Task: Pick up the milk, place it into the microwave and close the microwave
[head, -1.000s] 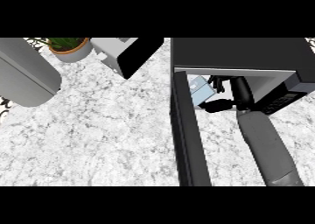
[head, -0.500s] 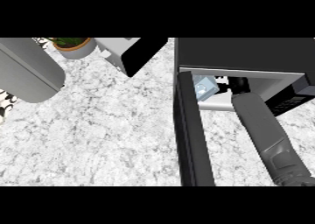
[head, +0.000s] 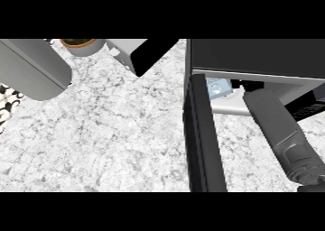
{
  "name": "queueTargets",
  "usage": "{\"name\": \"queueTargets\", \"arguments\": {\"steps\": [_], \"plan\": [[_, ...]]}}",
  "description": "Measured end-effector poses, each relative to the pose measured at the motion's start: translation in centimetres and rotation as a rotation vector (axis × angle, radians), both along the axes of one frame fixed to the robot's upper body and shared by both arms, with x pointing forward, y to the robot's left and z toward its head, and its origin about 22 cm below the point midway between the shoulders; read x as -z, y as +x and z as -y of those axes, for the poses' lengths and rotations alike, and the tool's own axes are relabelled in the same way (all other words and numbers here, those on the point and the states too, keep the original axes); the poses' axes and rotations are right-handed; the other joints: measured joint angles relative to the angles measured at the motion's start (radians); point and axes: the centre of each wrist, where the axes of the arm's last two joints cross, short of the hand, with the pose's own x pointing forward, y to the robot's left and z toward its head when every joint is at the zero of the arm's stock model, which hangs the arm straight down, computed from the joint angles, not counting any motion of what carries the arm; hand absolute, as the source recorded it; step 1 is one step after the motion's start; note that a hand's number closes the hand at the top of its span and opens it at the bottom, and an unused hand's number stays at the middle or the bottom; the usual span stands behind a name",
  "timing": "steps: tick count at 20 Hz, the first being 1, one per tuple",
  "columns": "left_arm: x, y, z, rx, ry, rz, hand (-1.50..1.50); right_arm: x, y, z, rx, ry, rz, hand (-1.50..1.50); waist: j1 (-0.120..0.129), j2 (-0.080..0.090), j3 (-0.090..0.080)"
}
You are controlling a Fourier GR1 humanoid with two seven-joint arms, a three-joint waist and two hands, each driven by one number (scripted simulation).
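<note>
I take the microwave [head: 258, 56] as landmark, at the counter's [head: 112, 135] right rear. Its door [head: 204, 135] stands open, running forward from the cavity's left edge. Milk [head: 218, 87] sits inside the cavity, at its left, just behind the door hinge. My right forearm [head: 282, 131] reaches into the cavity, right of the milk. Left of the microwave lies bare counter; far left a large cylinder [head: 25, 67]; behind-left a potted plant [head: 82, 44].

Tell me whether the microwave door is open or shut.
Open. The microwave door swings out toward the view's lower edge, exposing the cavity where the milk sits, the right forearm reaching inside.
</note>
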Motion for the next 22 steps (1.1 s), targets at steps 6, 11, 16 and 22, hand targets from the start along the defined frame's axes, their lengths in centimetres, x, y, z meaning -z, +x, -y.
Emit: {"name": "queueTargets", "arguments": {"steps": [6, 11, 16, 22], "plan": [[-0.2, 0.9, 0.0, 0.018, -0.001, 0.015, -1.50, -0.7, 0.4, 1.4, 0.079, -0.113, 0.039, 1.50, 0.018, 0.014, 0.001], [-0.1, 1.4, -0.2, 0.026, 0.007, 0.016, -1.50, -0.3, 0.1, 3.8, 0.254, -0.181, 0.005, -1.50, 0.031, 0.020, -0.003], [-0.2, 1.8, -0.3, 0.023, 0.032, 0.013, -1.50, -0.4, 0.0, 4.3, 0.334, -0.237, -0.001, -1.50, 0.039, 0.022, -0.002], [0.1, 2.6, -0.3, 0.045, 0.046, -0.002, -1.50, -1.1, 0.6, 3.3, 0.223, -0.233, 0.025, -1.50, 0.038, 0.022, -0.001]]}}
